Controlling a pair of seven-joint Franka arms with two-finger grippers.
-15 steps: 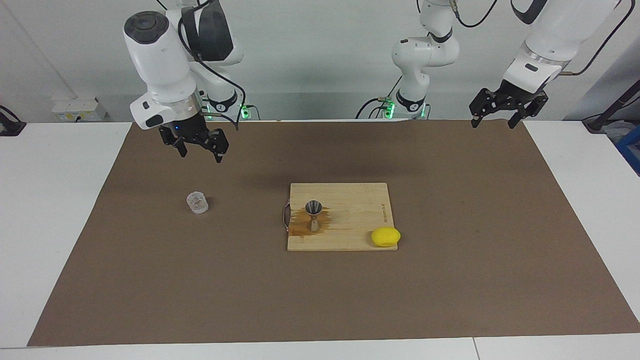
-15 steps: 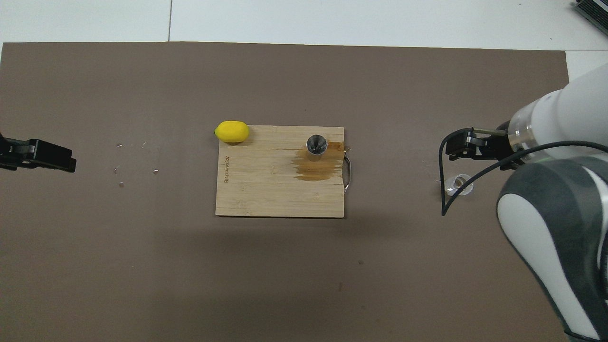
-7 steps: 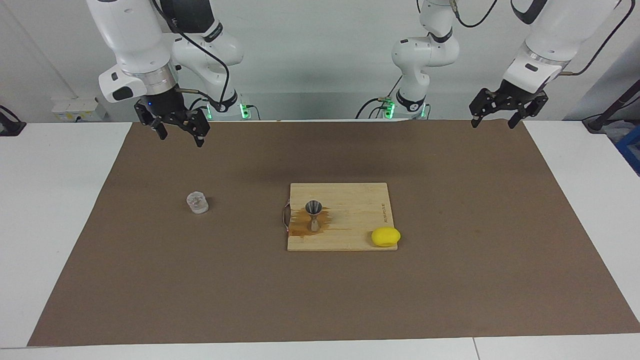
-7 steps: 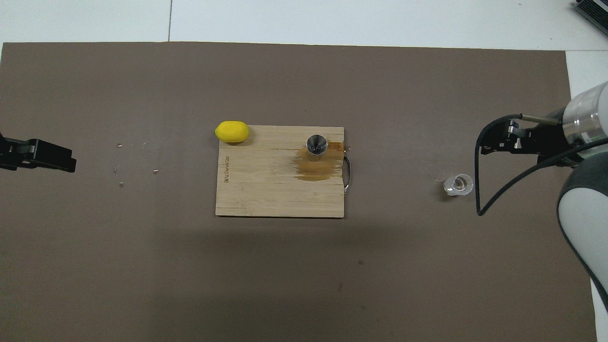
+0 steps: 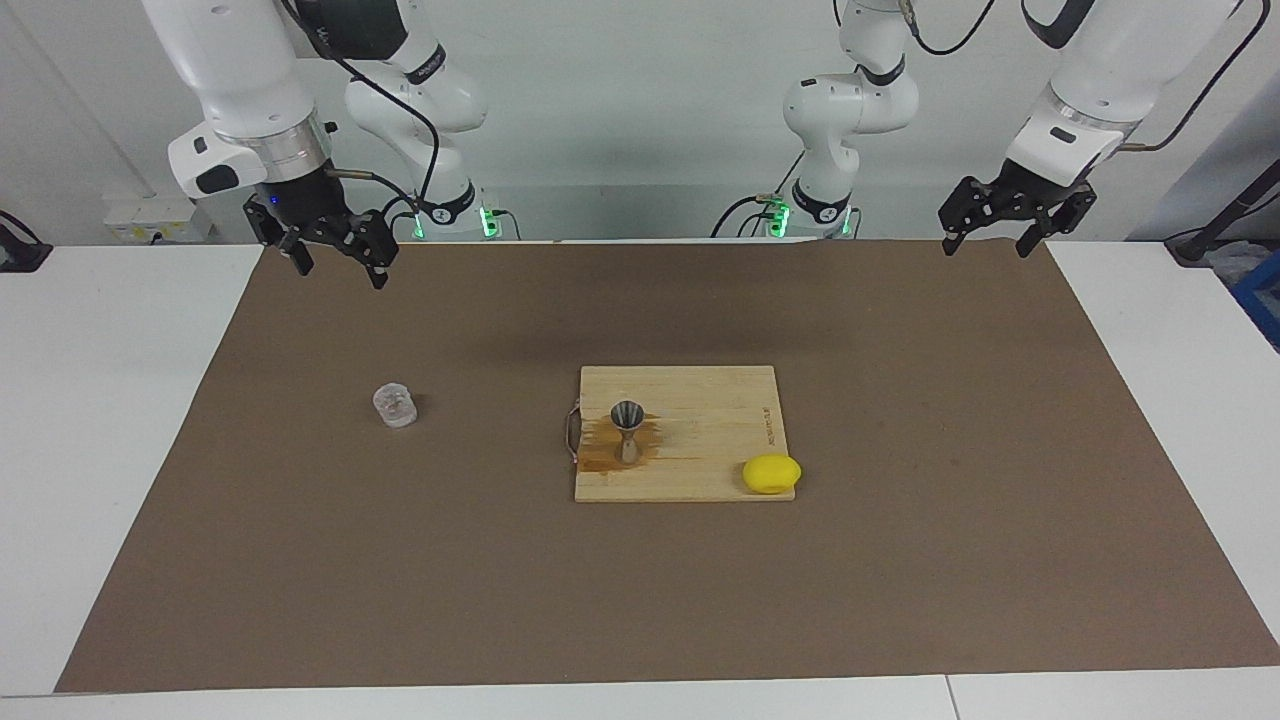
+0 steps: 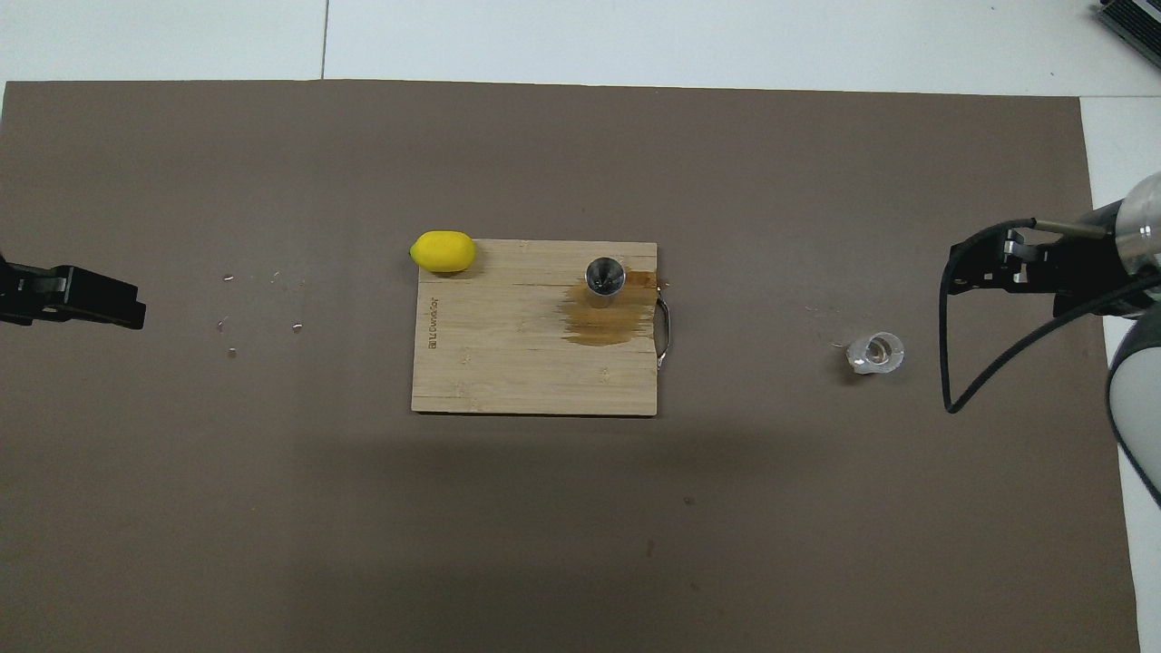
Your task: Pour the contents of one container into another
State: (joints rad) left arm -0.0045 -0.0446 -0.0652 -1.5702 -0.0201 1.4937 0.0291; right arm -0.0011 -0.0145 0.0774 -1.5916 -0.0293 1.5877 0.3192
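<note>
Right gripper (image 5: 333,262) and left gripper (image 5: 985,241) both spread, empty; tumbler (image 5: 394,405), jigger (image 5: 628,428) upright; board (image 5: 720,400) print unreadable.

White table (image 5: 110,420) under even, soft light, covered almost end to end by a brown mat (image 5: 900,560), backed by a plain pale wall (image 5: 640,120), with a white socket box (image 5: 150,218) at the right arm's end and a blue bin (image 5: 1262,300) at the left arm's end.
</note>
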